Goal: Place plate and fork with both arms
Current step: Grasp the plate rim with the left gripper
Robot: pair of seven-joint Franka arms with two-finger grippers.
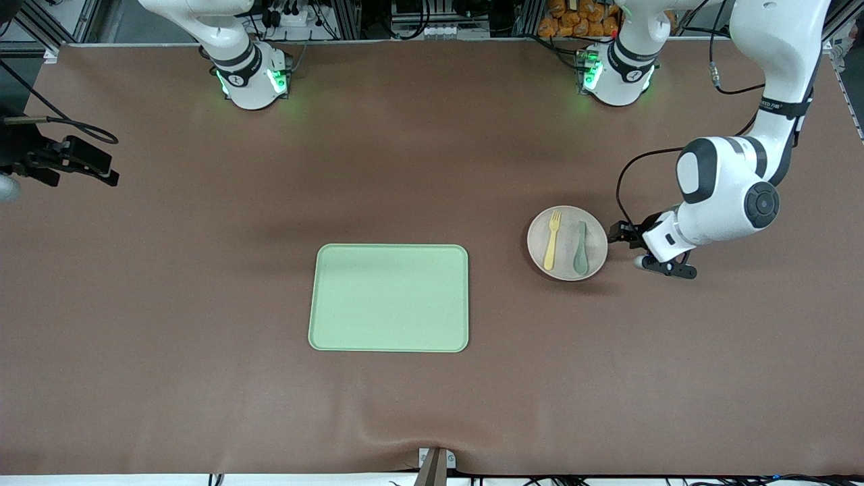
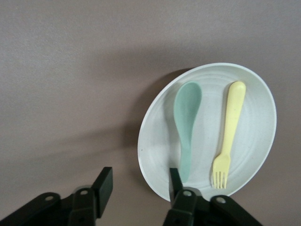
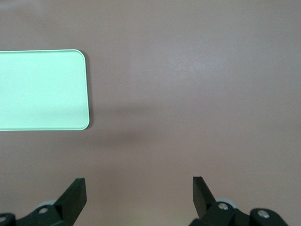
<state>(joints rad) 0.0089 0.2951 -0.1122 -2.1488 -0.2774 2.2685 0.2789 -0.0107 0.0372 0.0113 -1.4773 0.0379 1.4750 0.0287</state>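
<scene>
Tabletop (image 1: pixel 169 304) spreads brown beneath me, green tray (image 1: pixel 389 298) at centre. Toward my left arm's end sits the plate (image 1: pixel 565 264), the fork (image 1: pixel 552 240) and a spoon (image 1: pixel 581 248) lying on it. My left gripper (image 1: pixel 619 244) gapes beside its rim; my right gripper (image 3: pixel 139 194) waits, spread wide.

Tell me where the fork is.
The fork lies on the plate beside the spoon, toward the left arm's end of the table, near the left claw.
</scene>
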